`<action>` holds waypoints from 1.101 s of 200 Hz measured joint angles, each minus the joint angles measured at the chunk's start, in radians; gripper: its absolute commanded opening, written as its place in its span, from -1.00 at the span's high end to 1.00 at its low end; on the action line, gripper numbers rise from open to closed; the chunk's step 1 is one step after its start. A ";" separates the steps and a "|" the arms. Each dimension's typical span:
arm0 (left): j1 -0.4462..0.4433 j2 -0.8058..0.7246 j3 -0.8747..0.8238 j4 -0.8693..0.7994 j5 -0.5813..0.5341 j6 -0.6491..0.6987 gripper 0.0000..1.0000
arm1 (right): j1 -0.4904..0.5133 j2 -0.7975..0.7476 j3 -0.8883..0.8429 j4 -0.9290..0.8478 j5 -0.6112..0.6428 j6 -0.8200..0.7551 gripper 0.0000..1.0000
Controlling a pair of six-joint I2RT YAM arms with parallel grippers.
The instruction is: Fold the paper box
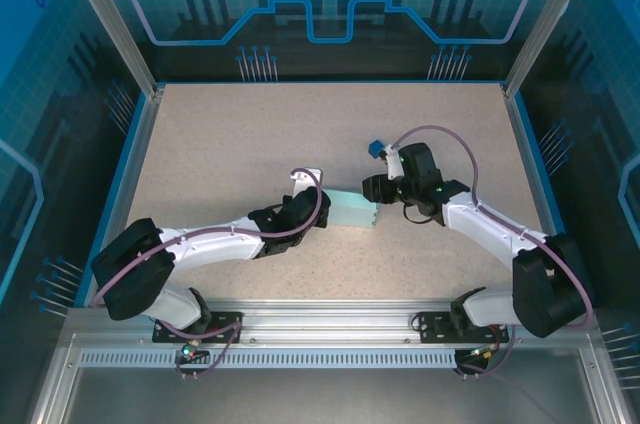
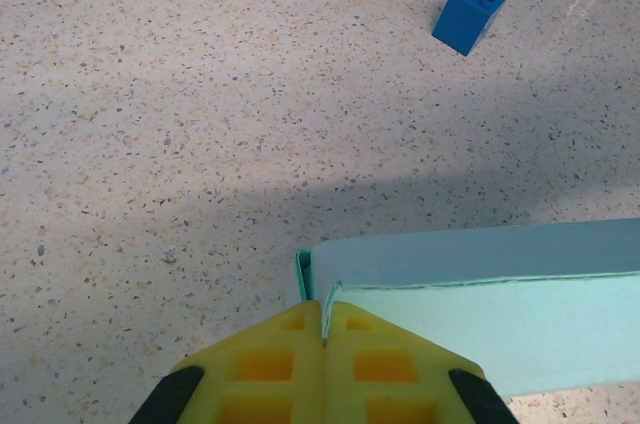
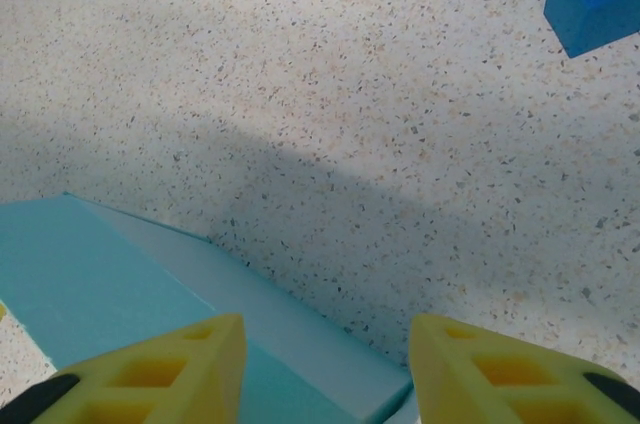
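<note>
The pale blue paper box (image 1: 352, 210) lies near the middle of the desk (image 1: 220, 144). The left tool (image 2: 324, 316) is pressed together, pinching the box's thin edge. The right tool (image 3: 325, 336) is spread over its other end. A blue toy brick (image 2: 470, 12) sits nearby.

Yellow fingers (image 2: 265, 369) pinched on paper box (image 2: 500, 329) edge, blue brick (image 2: 470, 12) beyond.

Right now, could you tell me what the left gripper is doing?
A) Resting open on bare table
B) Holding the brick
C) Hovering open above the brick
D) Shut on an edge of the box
D: in the left wrist view the left gripper has its yellow fingers pressed together on a thin edge of the box, with the brick lying well apart.
</note>
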 measured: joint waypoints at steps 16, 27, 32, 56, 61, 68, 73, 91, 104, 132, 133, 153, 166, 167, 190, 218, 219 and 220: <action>-0.001 0.000 -0.001 -0.005 -0.001 0.001 0.81 | 0.013 -0.013 -0.028 0.030 0.016 0.015 0.06; -0.001 -0.003 -0.005 -0.007 0.000 0.004 0.70 | 0.020 -0.016 -0.041 0.048 0.026 0.023 0.06; -0.001 -0.005 -0.006 -0.009 0.000 0.001 0.62 | 0.024 -0.016 -0.046 0.054 0.033 0.024 0.07; -0.001 -0.034 -0.025 -0.028 0.005 0.007 0.30 | 0.034 -0.018 -0.071 0.077 0.042 0.035 0.08; -0.001 -0.043 -0.032 -0.033 0.006 0.008 0.25 | 0.034 -0.019 -0.075 0.084 0.046 0.037 0.08; -0.001 -0.060 -0.043 -0.040 0.013 0.012 0.19 | 0.035 -0.020 -0.079 0.090 0.051 0.039 0.09; -0.002 -0.071 -0.050 -0.044 0.017 0.011 0.16 | 0.037 -0.021 -0.082 0.094 0.055 0.042 0.09; -0.003 -0.105 -0.064 -0.069 0.035 0.029 0.05 | 0.040 -0.023 -0.087 0.103 0.064 0.042 0.09; -0.003 -0.124 -0.064 -0.090 0.052 0.037 -0.03 | 0.045 -0.023 -0.088 0.105 0.072 0.042 0.09; -0.003 -0.175 -0.064 -0.132 0.105 0.064 -0.18 | 0.053 -0.024 -0.088 0.105 0.091 0.043 0.09; -0.003 -0.176 -0.064 -0.134 0.105 0.064 -0.19 | 0.053 -0.024 -0.088 0.105 0.091 0.043 0.09; 0.005 -0.220 -0.064 -0.166 0.171 0.089 -0.28 | 0.057 -0.024 -0.088 0.105 0.098 0.042 0.10; 0.027 -0.246 -0.064 -0.181 0.235 0.105 -0.31 | 0.058 -0.024 -0.088 0.106 0.104 0.042 0.10; 0.029 -0.248 -0.064 -0.182 0.238 0.105 -0.32 | 0.058 -0.024 -0.088 0.106 0.105 0.042 0.10; 0.108 -0.280 -0.061 -0.190 0.368 0.106 -0.39 | 0.062 -0.024 -0.087 0.106 0.113 0.042 0.10; 0.219 -0.256 -0.018 -0.201 0.500 0.079 -0.38 | 0.064 -0.024 -0.087 0.107 0.117 0.042 0.10; 0.221 -0.255 -0.016 -0.201 0.502 0.078 -0.38 | 0.064 -0.024 -0.087 0.107 0.117 0.042 0.10; 0.226 -0.252 -0.012 -0.201 0.508 0.077 -0.38 | 0.064 -0.024 -0.087 0.107 0.117 0.042 0.10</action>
